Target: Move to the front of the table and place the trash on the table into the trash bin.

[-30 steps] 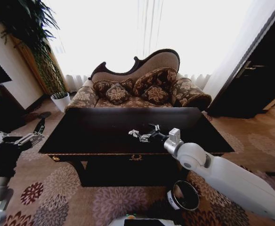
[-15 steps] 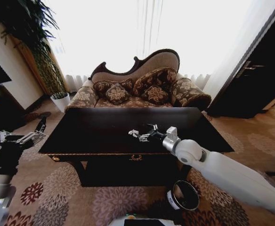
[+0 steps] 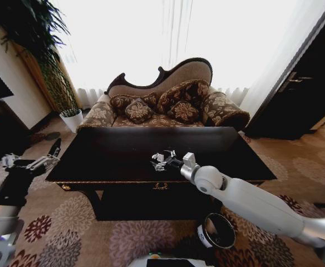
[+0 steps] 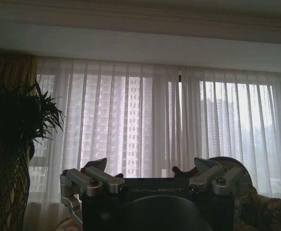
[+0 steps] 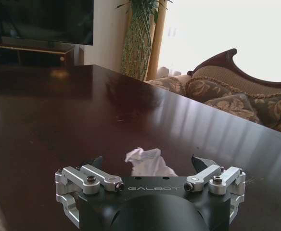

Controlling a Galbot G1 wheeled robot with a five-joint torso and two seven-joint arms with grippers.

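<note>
From the head camera I see my right arm stretched out over the table (image 3: 123, 153), with the right gripper (image 3: 161, 159) low above the dark glossy top near its front-centre; the wrist camera on that arm shows its fingers spread wide, one on either side of a crumpled white tissue lump (image 5: 146, 162) that lies on the wood between them, not yet pinched; I cannot tell whether either fingertip touches the paper. In the head view the same lump shows as a small white scrap at the gripper's tips. The trash bin (image 3: 218, 231) stands on the patterned carpet in front of the table, below my right forearm and close to my base, its round mouth open upward. My left arm is held out to the left of the table, off its corner, with the left gripper (image 3: 45, 158) raised above the carpet; its wrist camera faces the curtained window, and its fingers (image 4: 95, 168) stand wide apart, holding nothing.
</note>
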